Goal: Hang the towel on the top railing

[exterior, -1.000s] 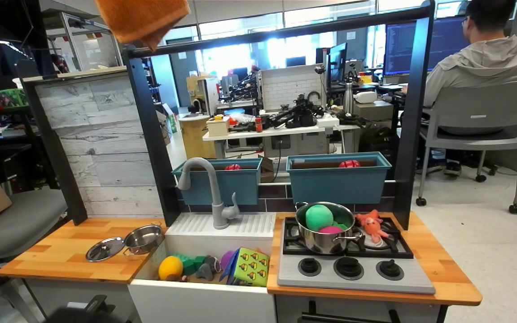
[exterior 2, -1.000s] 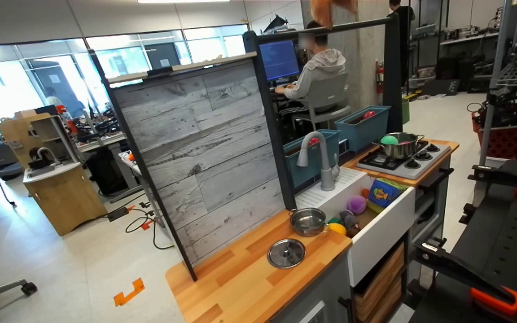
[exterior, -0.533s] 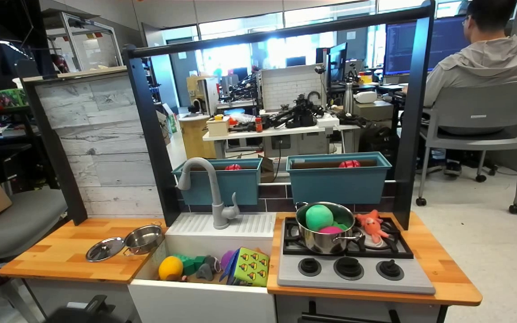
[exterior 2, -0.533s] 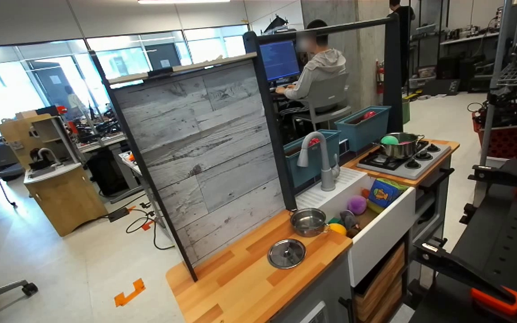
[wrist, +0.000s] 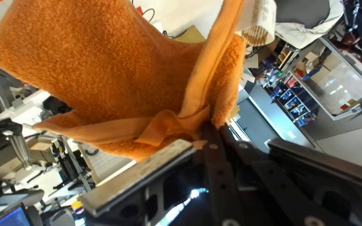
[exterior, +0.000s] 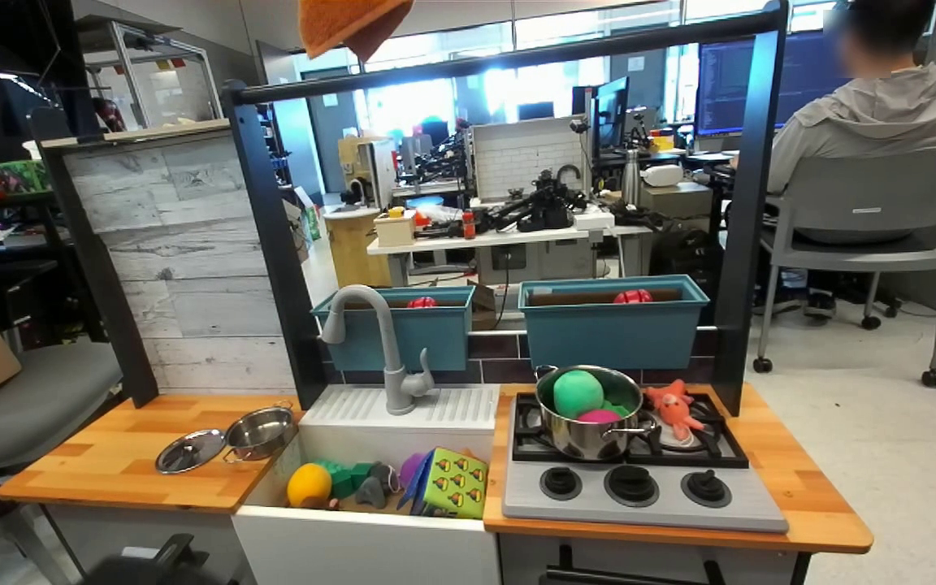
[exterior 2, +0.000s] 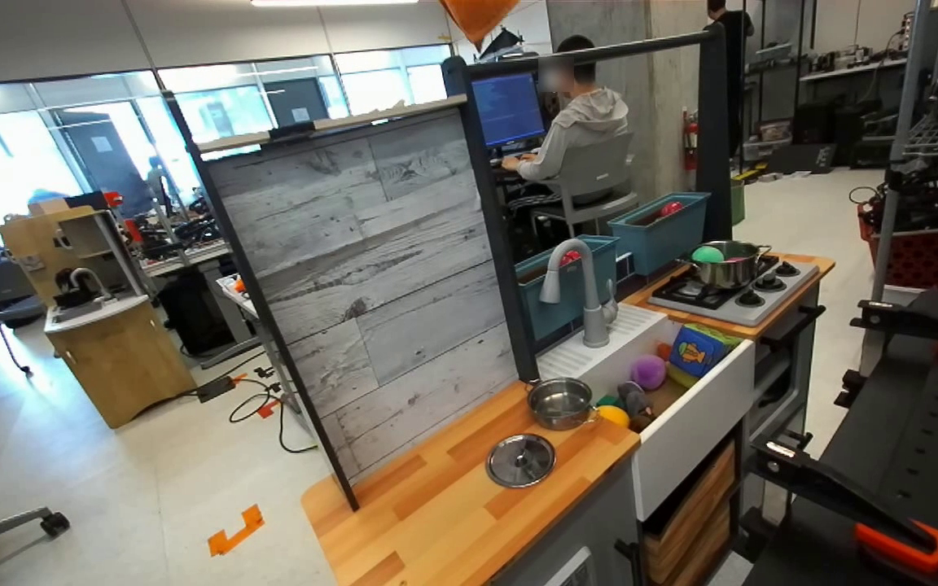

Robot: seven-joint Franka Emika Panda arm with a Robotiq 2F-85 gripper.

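In an exterior view: toy kitchen (exterior: 496, 349), faced roughly square from the front, camera above table (exterior: 809, 504) height. In an exterior view: same kitchen at a slant from its panel (exterior 2: 363, 285) end, looking toward the stove (exterior 2: 721, 308); rail (exterior: 517, 58), faucet (exterior: 391, 349) and sink (exterior: 366, 548) in both exterior views. Wrist view: close range, framing aslant, facing past the claw (wrist: 218, 128) to the towel (wrist: 121, 62).

Can't read any text, label or number: get only faint marks on the white tag (wrist: 265, 15) at the edge of the towel (wrist: 105, 59), blurred lines on the monitor (exterior: 764, 88) right of and below the towel in an exterior view, a pale strip (exterior: 866, 210) on the chair back (exterior: 874, 191) farther below it.
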